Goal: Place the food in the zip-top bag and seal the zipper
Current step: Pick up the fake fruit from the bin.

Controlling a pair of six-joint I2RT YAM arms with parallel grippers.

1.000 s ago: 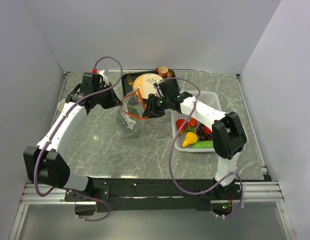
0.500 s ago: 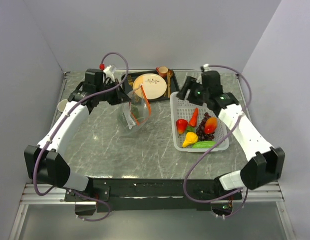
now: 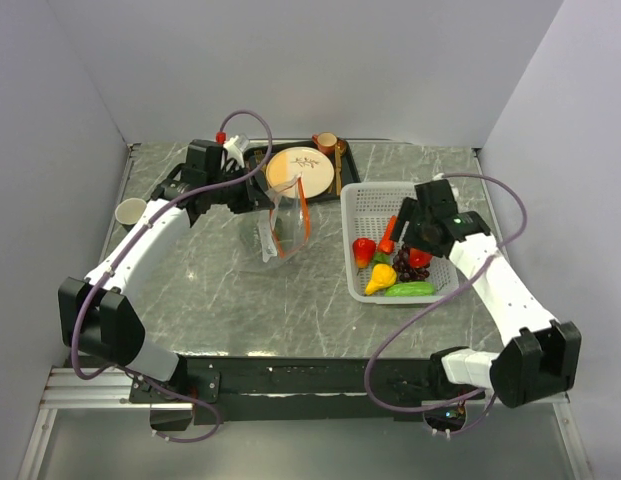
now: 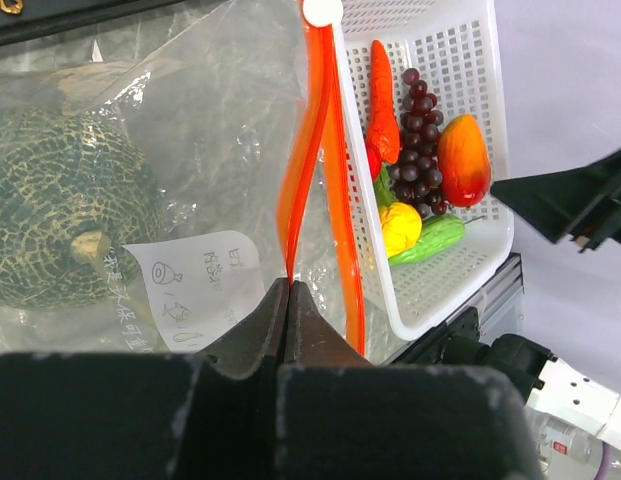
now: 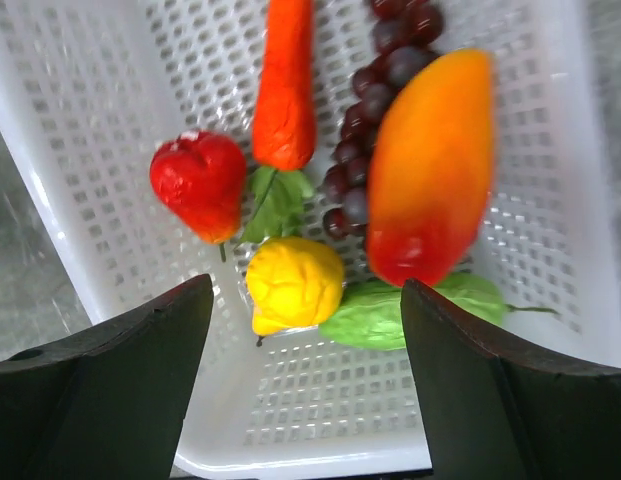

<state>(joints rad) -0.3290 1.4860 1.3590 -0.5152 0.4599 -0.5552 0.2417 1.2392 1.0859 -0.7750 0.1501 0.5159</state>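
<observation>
While I watched from above, the clear floppy zip-top bag (image 3: 286, 225) hung upright at mid-table, pinched at its mouth by the left gripper (image 3: 262, 197). Bare grey marble table (image 3: 290, 310) lay between it and the white plastic mesh basket (image 3: 365, 200), which sat near the right edge. The right gripper (image 3: 405, 240) hovered over that basket.

On the left wrist camera, the fingers (image 4: 250, 335) were clenched on the thin orange-red zipper strip (image 4: 312, 150). One round green melon (image 4: 60, 220) lay inside the bag.

On the right wrist camera, the fingers (image 5: 110, 385) stood released and empty above six basket pieces: one orange-red carrot (image 5: 285, 85), one bunch of dark purple grapes (image 5: 375, 90), one red strawberry-shaped piece (image 5: 200, 185), one orange-red mango-shaped piece (image 5: 430, 170), one yellow pear (image 5: 295, 285) and one green cucumber (image 5: 390, 318).
</observation>
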